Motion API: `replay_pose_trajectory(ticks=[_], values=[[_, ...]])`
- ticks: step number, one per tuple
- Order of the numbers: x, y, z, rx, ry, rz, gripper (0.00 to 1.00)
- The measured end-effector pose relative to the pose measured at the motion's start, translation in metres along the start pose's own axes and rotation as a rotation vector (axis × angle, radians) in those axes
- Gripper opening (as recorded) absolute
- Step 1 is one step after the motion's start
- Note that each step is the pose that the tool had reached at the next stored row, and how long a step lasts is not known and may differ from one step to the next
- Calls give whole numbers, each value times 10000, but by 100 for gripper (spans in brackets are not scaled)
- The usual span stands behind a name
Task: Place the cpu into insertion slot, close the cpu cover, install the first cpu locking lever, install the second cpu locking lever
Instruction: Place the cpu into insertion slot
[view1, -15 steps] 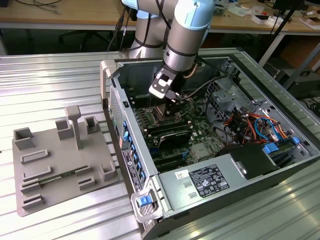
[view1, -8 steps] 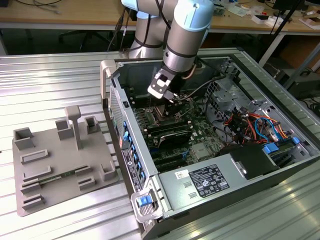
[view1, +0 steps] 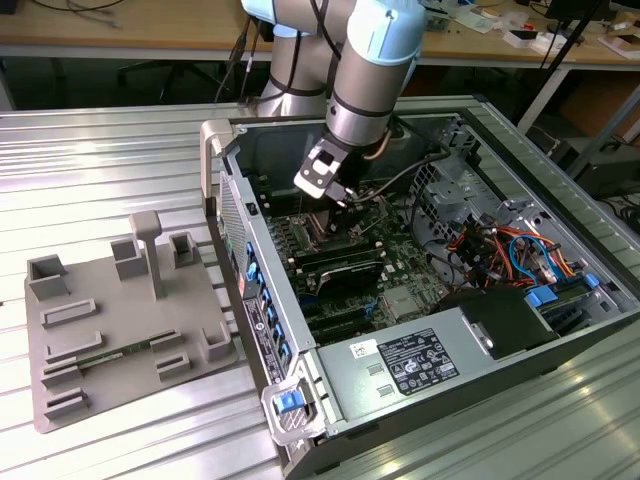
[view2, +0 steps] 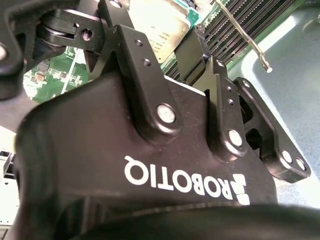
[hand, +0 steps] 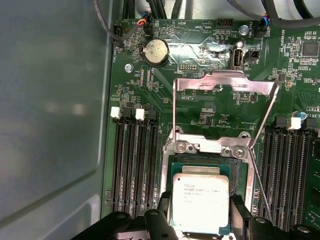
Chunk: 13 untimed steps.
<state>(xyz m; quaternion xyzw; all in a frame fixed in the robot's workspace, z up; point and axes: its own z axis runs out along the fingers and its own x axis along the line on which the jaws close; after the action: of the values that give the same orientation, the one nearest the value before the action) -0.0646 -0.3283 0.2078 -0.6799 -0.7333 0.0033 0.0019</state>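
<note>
Exterior view is showing the arm reaching into the open computer case (view1: 480, 330) on the bench (view1: 120, 140). In the first wrist view, the cover (hand: 225, 81) is standing raised, and the claw (hand: 199, 201) is pinching the chip (hand: 200, 190), which is sitting in the socket (hand: 200, 162). Cover and lever (hand: 260, 185) steps are waiting.

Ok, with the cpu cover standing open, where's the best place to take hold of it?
Take the cpu cover by its free crossbar, the edge opposite the hinge at the insertion slot. The frame stands open with its centre cut out, so that thin bar is exposed; probably come from above, pinching across its thickness.
</note>
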Motion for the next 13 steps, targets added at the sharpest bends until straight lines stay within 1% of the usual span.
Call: replay_pose_trajectory(ticks=[2, 6, 10, 13], values=[[0, 0, 6, 0, 1, 12, 55], [0, 0, 44, -1, 2, 92, 55], [-22, -1, 64, 1, 2, 272, 55], [-46, -2, 68, 1, 5, 426, 55]])
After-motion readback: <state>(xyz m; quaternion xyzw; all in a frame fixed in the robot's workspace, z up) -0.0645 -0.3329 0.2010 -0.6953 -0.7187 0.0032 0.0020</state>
